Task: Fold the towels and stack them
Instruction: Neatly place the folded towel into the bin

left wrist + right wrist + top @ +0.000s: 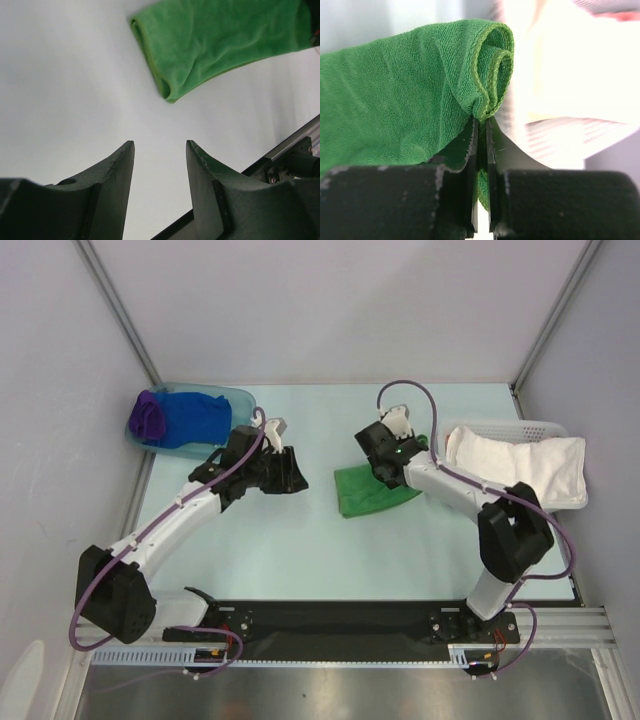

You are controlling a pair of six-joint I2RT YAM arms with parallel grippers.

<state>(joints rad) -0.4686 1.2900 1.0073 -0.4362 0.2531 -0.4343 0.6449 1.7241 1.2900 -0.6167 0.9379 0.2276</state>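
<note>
The table fills the top view. At right sits a white slotted basket. At upper left, a teal tub holds the blue towel and purple towel. The green towel lies at centre, its folded edge pinched by the right gripper. The left gripper hangs spread and empty, left of it.

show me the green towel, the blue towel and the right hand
green towel point(368, 495): top view, middle of the cloth
blue towel point(195, 418): top view, bunched middle
right hand point(481, 129): right wrist view, between its fingertips
</note>
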